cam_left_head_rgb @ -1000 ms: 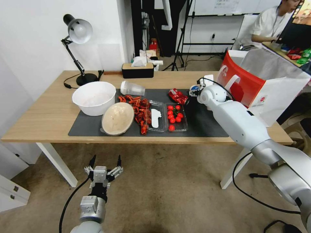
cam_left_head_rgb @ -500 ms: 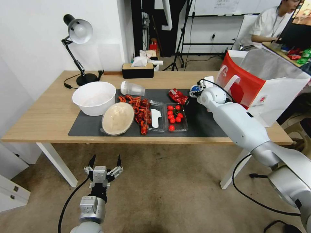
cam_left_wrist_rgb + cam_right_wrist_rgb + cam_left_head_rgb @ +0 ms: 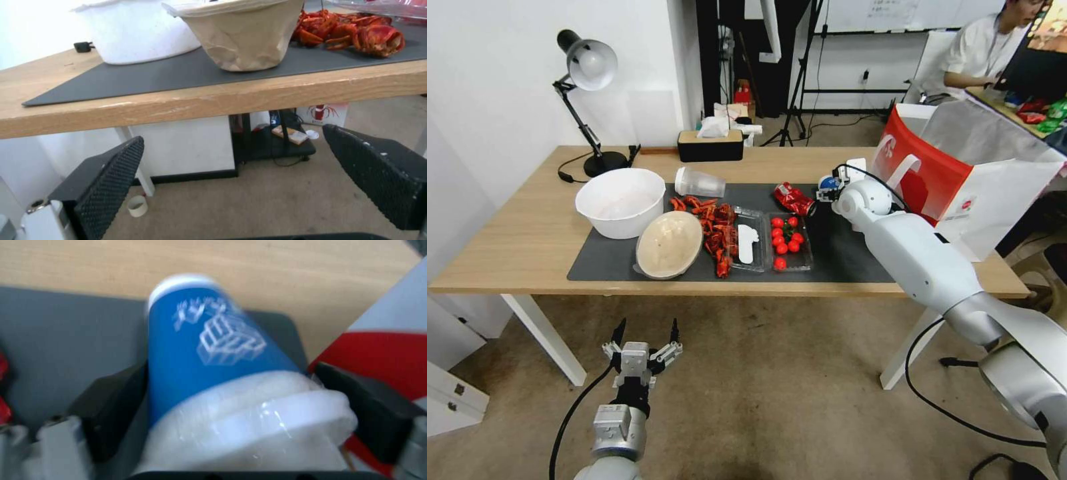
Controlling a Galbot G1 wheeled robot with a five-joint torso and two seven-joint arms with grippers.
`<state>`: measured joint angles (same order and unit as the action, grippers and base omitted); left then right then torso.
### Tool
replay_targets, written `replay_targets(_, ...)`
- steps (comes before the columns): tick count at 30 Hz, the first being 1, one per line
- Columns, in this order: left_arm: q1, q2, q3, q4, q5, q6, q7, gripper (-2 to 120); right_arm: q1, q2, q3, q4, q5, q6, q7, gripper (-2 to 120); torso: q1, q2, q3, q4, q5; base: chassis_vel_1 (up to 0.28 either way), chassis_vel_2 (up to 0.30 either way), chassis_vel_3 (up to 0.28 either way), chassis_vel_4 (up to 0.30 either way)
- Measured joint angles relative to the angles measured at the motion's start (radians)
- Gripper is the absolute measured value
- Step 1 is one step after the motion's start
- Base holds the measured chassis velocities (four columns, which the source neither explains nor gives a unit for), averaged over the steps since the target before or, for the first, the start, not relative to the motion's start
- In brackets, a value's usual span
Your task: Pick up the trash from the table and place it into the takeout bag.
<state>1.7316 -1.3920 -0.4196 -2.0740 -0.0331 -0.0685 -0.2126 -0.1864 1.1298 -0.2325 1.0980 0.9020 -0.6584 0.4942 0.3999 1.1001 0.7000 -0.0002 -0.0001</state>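
Grey-matted table (image 3: 527, 233), right tool (image 3: 231, 406) — wrist view — clamping blue-and-white cup (image 3: 209, 346)

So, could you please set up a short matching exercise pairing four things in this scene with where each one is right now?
Things:
1. blue-and-white cup
2. clear plastic cup
3. takeout bag
4. left gripper

Places:
A. below the table's near edge, over the carpet
B. standing at the table's right end
C. lying on its side behind the white bowl
D. between the right gripper's fingers

Pairs: 1-D, 2-C, 3-B, 4-A
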Motion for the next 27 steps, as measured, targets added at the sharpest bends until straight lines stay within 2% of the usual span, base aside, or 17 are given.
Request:
replay_targets(5, -0.003, 0.000, 0.001, 0.000, 0.000, 0.001, 0.000, 100, 0.000, 0.005, 0.000, 0.000, 0.002, -0.002, 0.000, 73, 0.000, 0.000, 0.000, 0.0000, 0.0001, 0.000, 0.000, 0.000, 0.000)
replay_targets(8, -0.004, 0.001, 0.002, 0.000, 0.001, 0.001, 0.000, 100, 0.000, 0.006, 0.000, 0.000, 0.002, -0.003, 0.001, 69, 0.000, 0.000, 0.000, 0.0002, 0.0001, 0.000, 0.000, 0.000, 0.000)
replay_targets(23, -0.011, 0.004, 0.010, 0.001, 0.001, 0.001, 0.000, 100, -0.004, 0.009, 0.000, 0.021, 0.017, -0.004, 0.020, 67, 0.000, 0.000, 0.000, 0.0004, 0.0004, 0.000, 0.000, 0.000, 0.000)
replay_targets(27, -0.012, 0.005, 0.010, -0.006, 0.000, 0.002, 0.000, 100, -0.016, -0.004, 0.020, 0.086, 0.025, -0.020, 0.032, 66, 0.000, 0.000, 0.000, 0.0006, 0.0008, 0.000, 0.000, 0.000, 0.000)
